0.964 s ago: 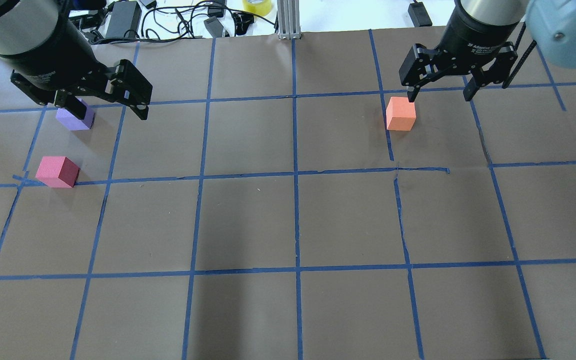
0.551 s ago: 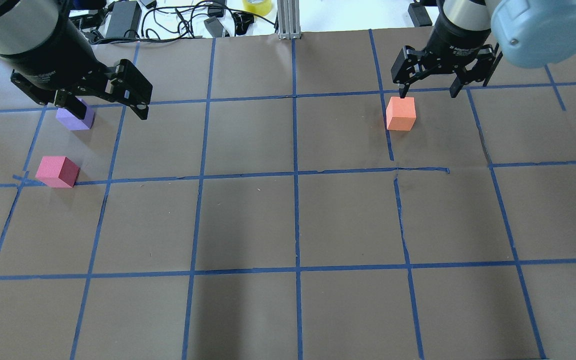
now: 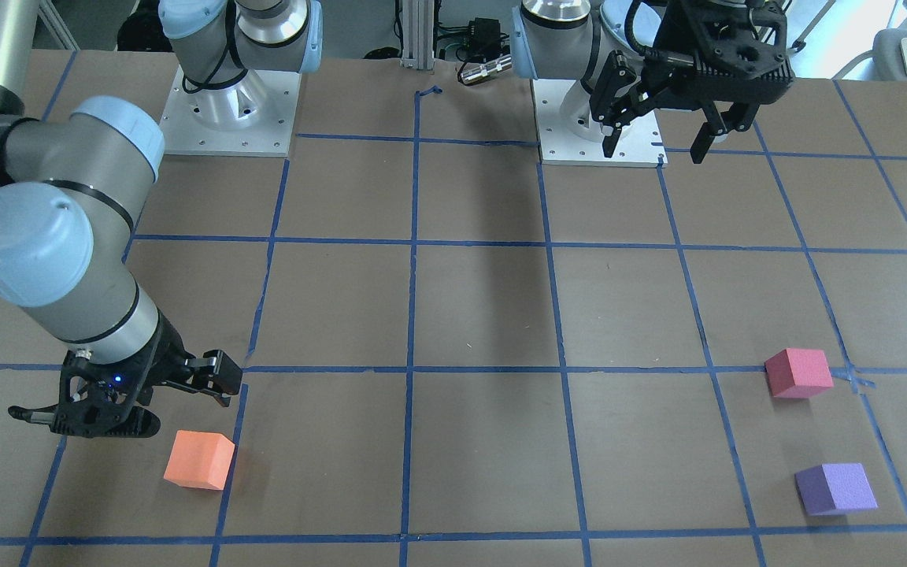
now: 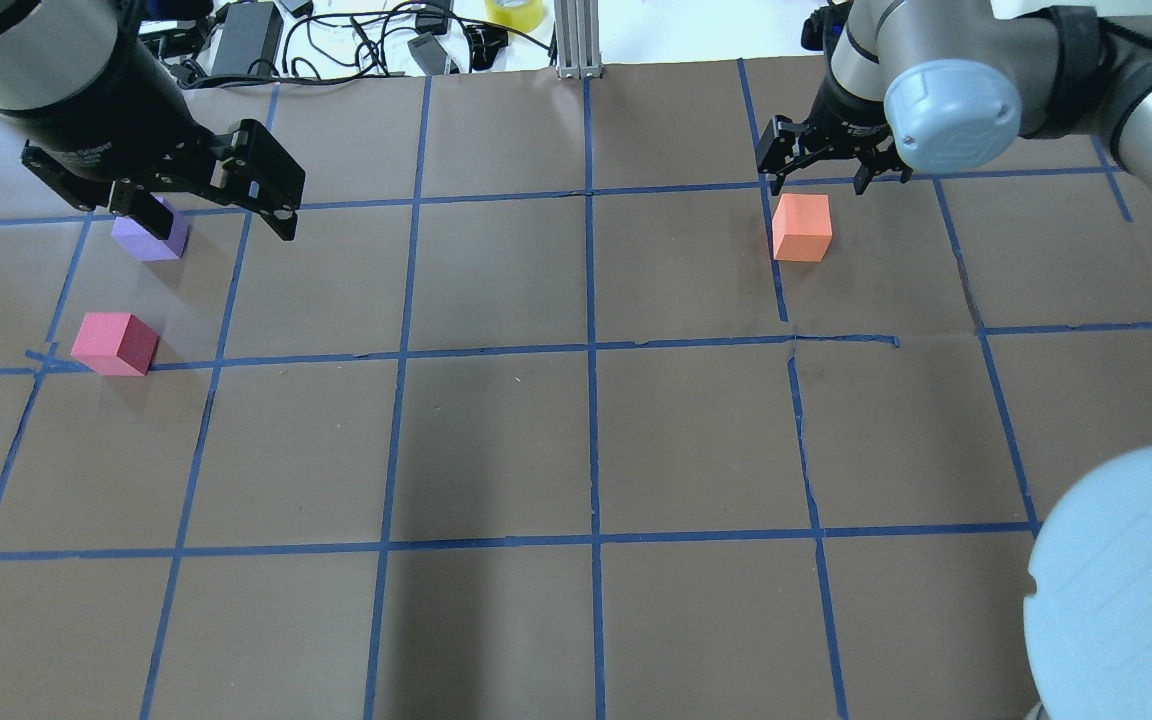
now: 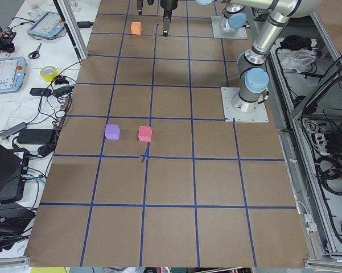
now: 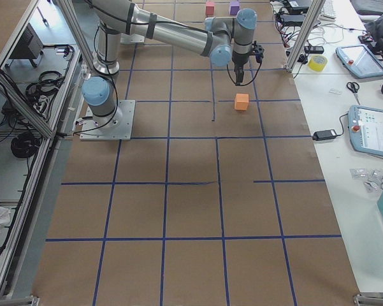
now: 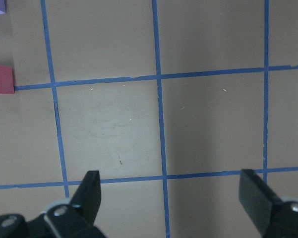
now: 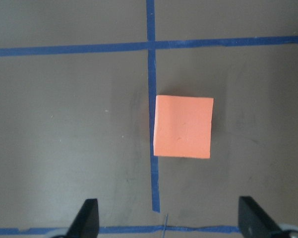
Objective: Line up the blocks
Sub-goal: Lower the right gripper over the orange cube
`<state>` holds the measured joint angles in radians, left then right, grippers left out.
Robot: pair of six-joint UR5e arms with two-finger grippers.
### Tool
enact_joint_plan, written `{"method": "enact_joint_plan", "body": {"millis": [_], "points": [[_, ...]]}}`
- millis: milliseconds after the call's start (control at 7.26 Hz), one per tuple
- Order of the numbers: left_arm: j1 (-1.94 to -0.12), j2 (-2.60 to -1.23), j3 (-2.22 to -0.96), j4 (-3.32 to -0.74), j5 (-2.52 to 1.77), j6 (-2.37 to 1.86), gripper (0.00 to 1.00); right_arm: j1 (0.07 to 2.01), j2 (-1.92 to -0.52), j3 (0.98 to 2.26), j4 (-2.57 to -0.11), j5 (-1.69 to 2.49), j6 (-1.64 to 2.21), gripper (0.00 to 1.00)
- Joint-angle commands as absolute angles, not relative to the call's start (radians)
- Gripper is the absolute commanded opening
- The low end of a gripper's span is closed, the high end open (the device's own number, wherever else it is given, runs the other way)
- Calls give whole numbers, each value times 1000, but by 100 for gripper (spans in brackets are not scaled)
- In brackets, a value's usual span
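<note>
Three blocks lay on the single tabletop [image 4: 496,440]: one orange block [image 4: 802,227], one pinkish-red block [image 4: 114,343] and one purple block [image 4: 150,236]. Two hands were over it, one left hand [image 4: 214,222] and one right hand [image 4: 818,185]. Off to the side lay one roll of yellow tape [image 6: 317,62], one pair of scissors [image 6: 353,89] and two screen pendants [image 6: 358,60].

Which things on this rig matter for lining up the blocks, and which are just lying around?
Job:
orange foam cube
pinkish-red foam cube
purple foam cube

Lying about, off the brown mat:
yellow tape roll
black power brick
pair of scissors
grey touchscreen pendant
</note>
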<state>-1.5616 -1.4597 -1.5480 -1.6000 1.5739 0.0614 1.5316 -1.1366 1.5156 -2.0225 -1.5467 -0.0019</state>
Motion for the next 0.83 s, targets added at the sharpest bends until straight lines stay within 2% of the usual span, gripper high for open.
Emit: {"method": "enact_joint_plan", "body": {"millis": [0, 688], "points": [[-1562, -1460, -1548, -1600, 1574, 61, 100, 1516, -1042, 1516, -2074, -1548, 56, 100], [-1563, -1462, -1548, -1600, 1574, 61, 100, 1513, -967, 1499, -2135, -1546, 67, 100]]}}
